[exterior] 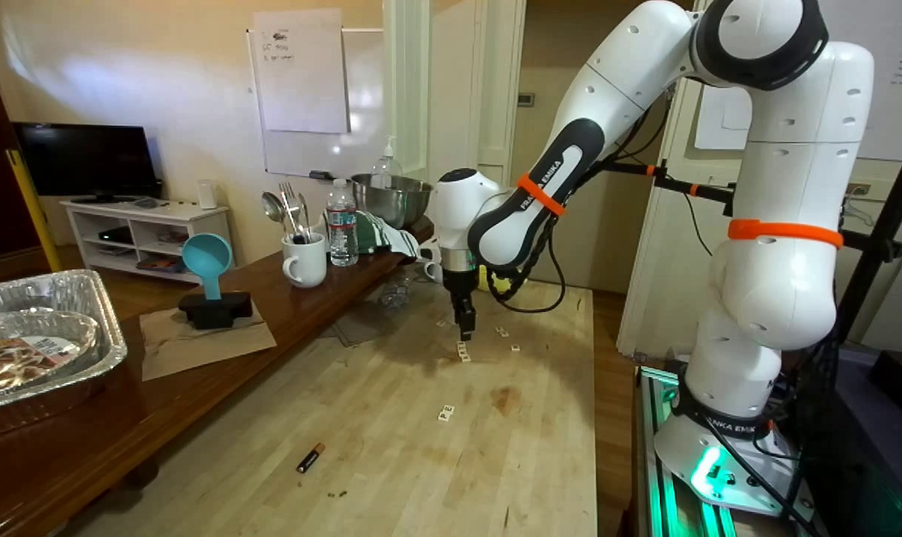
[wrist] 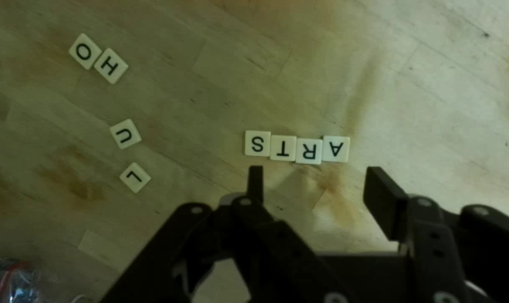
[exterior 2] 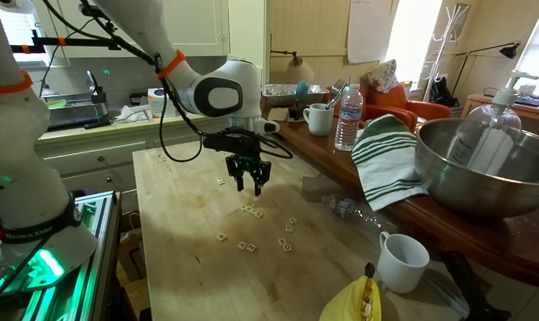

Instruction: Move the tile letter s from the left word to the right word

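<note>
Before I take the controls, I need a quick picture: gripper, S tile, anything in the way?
Gripper open, empty, above the table. S tile at the end of the ARTS row. T tile tight against it, may crowd the grasp.

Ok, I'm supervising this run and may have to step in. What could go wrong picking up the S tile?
The S tile sits against the T tile, so the open end effector might knock T out of line as it closes. Also, S lies flat on the table, so a low grasp could scrape the surface and a high one might slip off.
</note>
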Controlling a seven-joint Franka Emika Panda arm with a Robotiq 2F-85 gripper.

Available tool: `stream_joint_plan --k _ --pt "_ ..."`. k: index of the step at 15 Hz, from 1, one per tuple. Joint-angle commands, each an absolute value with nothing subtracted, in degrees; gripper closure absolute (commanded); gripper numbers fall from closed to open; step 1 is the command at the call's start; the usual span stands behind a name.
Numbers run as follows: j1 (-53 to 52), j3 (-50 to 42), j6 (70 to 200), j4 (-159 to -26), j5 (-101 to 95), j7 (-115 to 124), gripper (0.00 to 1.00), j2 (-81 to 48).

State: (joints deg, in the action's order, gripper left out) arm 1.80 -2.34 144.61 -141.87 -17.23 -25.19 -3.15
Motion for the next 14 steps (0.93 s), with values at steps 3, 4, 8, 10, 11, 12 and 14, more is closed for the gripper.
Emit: stream_joint_plan --k 3,4,8,10,11,12,14 --pt "2.4 -2.3 142.5 -144.3 -13.8 -27.0 0.0 1.0" --pt "2.5 -2.4 142.5 -144.5 -13.3 -26.9 0.0 1.3" --pt "2.3 -2.4 142.3 -144.8 -11.7 -26.7 0.0 2.0" --pt "2.3 -2.4 143.7 -143.5 -13.3 -25.3 0.0 0.3" --pt "2.2 -2.4 143.7 -143.6 -13.1 -25.3 0.0 0.4" --pt "2.2 -2.4 143.7 -143.7 -12.9 -25.3 0.0 0.5" --pt "2.2 -2.4 143.7 -143.9 -12.8 -25.3 0.0 0.7"
